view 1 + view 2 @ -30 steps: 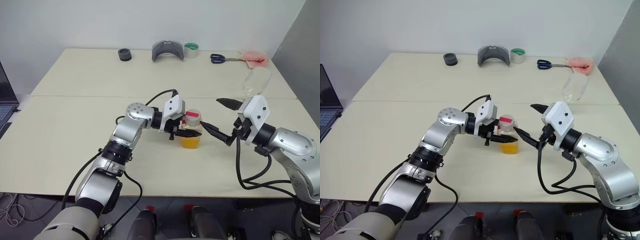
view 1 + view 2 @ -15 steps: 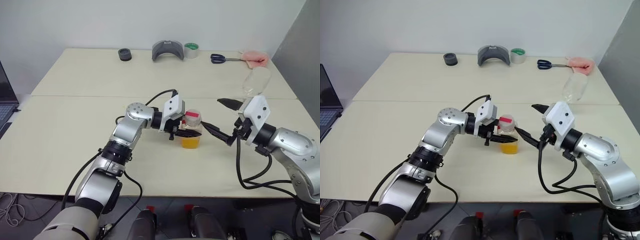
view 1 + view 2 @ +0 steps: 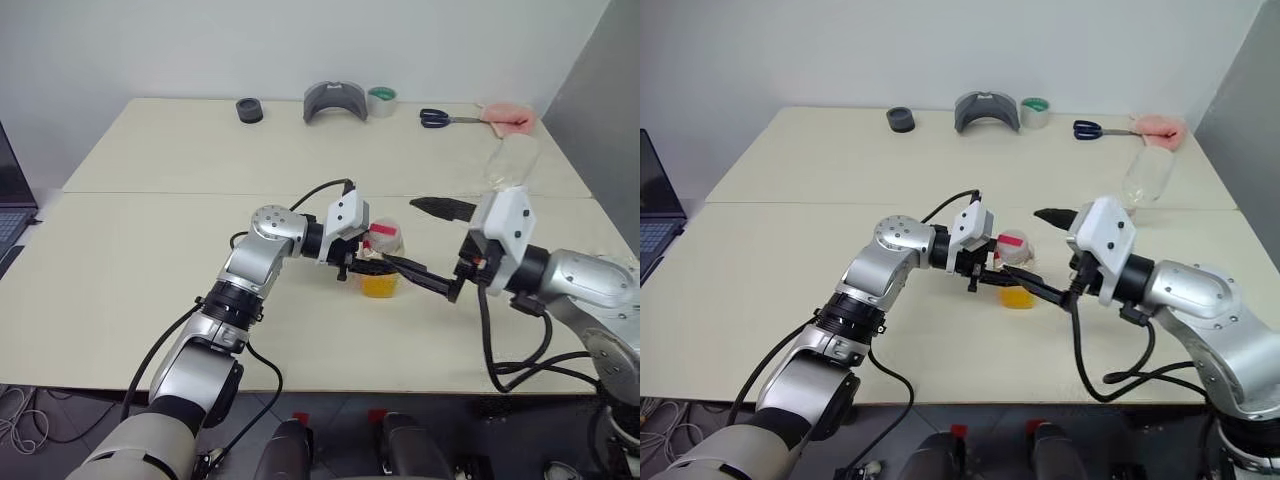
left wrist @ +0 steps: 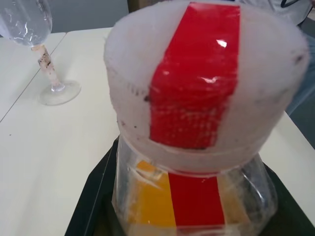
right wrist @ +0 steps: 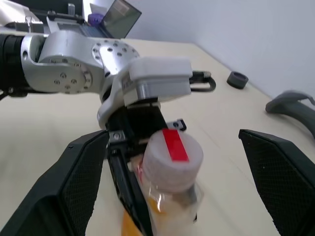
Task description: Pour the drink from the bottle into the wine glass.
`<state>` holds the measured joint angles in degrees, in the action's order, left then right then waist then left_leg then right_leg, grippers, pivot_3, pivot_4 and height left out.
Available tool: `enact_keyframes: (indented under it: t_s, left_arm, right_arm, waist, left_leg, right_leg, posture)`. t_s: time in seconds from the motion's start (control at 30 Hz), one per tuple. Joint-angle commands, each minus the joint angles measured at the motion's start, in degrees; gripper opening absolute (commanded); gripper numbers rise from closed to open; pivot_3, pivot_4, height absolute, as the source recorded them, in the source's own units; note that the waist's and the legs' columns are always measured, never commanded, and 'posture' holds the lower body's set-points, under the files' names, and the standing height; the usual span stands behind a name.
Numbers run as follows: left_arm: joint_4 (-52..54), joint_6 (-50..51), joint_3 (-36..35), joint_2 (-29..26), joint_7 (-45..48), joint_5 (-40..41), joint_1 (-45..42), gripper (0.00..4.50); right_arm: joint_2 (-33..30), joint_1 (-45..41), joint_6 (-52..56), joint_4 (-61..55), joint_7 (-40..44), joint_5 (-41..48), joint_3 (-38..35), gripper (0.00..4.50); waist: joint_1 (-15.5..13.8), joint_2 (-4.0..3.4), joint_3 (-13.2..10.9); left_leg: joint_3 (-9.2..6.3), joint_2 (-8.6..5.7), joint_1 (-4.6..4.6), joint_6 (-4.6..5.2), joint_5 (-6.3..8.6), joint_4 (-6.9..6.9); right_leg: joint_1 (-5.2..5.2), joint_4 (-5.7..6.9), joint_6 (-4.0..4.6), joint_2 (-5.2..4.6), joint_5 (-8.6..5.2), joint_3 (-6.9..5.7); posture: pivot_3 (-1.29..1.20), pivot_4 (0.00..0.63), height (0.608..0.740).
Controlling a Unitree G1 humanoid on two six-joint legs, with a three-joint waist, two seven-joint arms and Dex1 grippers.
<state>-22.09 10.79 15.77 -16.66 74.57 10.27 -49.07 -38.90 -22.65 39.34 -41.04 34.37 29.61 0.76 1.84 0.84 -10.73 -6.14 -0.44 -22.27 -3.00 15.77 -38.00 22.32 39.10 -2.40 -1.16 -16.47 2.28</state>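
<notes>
The bottle [image 3: 382, 262] stands upright near the middle of the table's front half. It has a white cap [image 5: 172, 156] crossed by a red strip, and the orange drink [image 3: 380, 286] fills its lower part. My left gripper [image 3: 366, 264] is shut on the bottle's body from the left. My right gripper [image 3: 402, 234] is open wide; its fingertips come close to the bottle without touching it. The wine glass [image 3: 510, 162] stands clear and upright at the table's right side, behind my right arm, and its stem and foot [image 4: 59, 92] are in the left wrist view.
Along the far edge of the table lie a black ring [image 3: 249, 109], a grey curved piece [image 3: 337, 100], a green tape roll [image 3: 381, 99], scissors [image 3: 443, 117] and a pink cloth [image 3: 508, 117]. A laptop [image 3: 12, 195] sits off the left side.
My right gripper has moved left towards the bottle, so its open fingers are now nearer the cap. The left gripper and the bottle have stayed put.
</notes>
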Motion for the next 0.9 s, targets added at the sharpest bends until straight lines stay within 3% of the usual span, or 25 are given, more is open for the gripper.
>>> enact_keyframes:
  t_s: [0.03,0.9]
  left_arm:
    - [2.1,-0.7,-0.2,0.0,0.3,0.6,-0.7,1.87]
    - [1.8,-0.9,-0.4,-0.3,0.3,0.5,-0.9,1.87]
  right_arm:
    - [0.5,-1.2,-2.7,-0.2,-0.9,-3.3,1.6,4.5]
    - [2.5,0.4,-6.5,4.2,-0.5,-10.1,1.5,4.5]
  waist:
    - [0.0,0.0,0.0]
    - [0.0,0.0,0.0]
  left_leg:
    - [0.01,0.0,-0.01,0.0,0.0,0.0]
    - [0.0,0.0,-0.03,0.0,0.0,0.0]
  right_leg:
    - [0.0,-0.01,0.0,-0.01,0.0,0.0]
    - [0.01,-0.01,0.0,-0.01,0.0,-0.01]
  posture:
    - [0.0,0.15,0.74]
    - [0.0,0.15,0.74]
